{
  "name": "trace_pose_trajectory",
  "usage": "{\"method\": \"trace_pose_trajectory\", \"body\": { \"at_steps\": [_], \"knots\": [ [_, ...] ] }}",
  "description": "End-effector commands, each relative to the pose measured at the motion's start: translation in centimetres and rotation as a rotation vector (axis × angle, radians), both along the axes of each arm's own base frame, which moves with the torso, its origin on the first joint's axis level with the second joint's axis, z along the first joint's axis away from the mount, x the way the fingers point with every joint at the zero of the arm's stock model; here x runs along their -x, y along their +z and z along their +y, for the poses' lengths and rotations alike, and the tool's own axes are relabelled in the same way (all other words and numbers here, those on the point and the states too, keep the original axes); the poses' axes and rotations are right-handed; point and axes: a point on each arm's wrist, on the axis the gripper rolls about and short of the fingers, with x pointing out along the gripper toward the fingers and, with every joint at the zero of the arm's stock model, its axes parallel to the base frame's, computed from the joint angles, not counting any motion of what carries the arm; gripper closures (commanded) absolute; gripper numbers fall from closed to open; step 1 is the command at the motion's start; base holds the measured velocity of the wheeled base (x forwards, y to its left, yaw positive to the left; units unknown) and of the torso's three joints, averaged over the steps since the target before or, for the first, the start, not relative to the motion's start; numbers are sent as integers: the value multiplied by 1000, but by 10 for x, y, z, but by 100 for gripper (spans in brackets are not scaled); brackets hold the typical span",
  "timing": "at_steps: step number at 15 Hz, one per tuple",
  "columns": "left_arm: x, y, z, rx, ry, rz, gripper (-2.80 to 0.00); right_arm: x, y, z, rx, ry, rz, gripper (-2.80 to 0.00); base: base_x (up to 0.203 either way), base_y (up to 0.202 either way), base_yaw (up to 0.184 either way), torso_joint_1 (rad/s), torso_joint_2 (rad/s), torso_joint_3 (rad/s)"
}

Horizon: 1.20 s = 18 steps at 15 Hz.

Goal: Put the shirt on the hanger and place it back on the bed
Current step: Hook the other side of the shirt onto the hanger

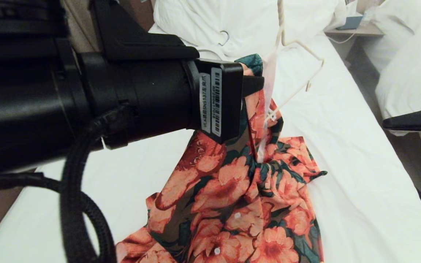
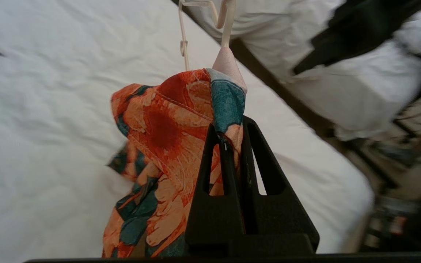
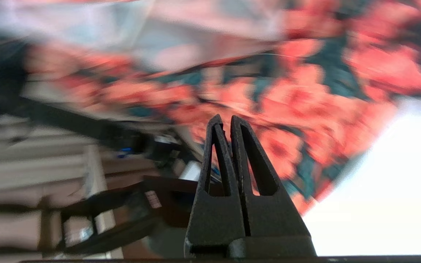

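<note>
Shirt [image 1: 232, 204]: lifted by one point near the collar, so its upper part hangs in a narrow column while the lower part lies spread on the bed; my guess is that it is raised to open the neck and shoulder for the hanger.
Hanger [image 1: 298, 73]: thin cream wire, tilted in the air above the sheet, one end sunk into the raised cloth and its hook rising out of the head view; what carries it from above cannot be seen.
Left gripper [image 2: 232, 137]: up close before the head camera, its fingers [image 2: 249, 153] pressed together on a fold of the flowered cloth, which keeps that shoulder taut beside the wire.
Right gripper [image 3: 224, 122]: its fingers pressed together with nothing between them, tips well clear of the flowered cloth; the head view shows only a dark arm at the right edge.
Bed [image 1: 360, 153]: smooth white sheet under the trailing hem, pillows [image 1: 239, 22] bunched at its head; a second hanger hook [image 1: 224, 37] lies by them.
Step in hand: threading the wire through the shoulder, judged partly done, since one end is inside and the other stands bare.
Risk: the light wire may slip out if the pinched fold sags.
</note>
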Motion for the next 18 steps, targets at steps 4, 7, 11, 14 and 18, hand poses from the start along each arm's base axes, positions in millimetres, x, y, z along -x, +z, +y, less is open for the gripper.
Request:
{"method": "trace_pose_trajectory", "body": {
  "at_steps": [4,7,11,14,18],
  "knots": [
    [10,-1,13,65,-76,88,0,-3,-1,43,265,-54,28,0,0,0,0,0,0,0],
    [10,-7,13,78,-76,137,0,1,-8,60,406,-69,30,0,0,0,0,0,0,0],
    [12,-7,17,95,-70,159,0,-17,-33,83,411,-21,-48,-280,0,0,0,0,0,0],
    [14,-16,21,71,-65,175,0,-26,-47,97,388,-2,-128,-280,0,0,0,0,0,0],
    [14,-15,21,85,-65,186,0,-43,-69,105,373,-10,-211,-280,0,0,0,0,0,0]
  ]
}}
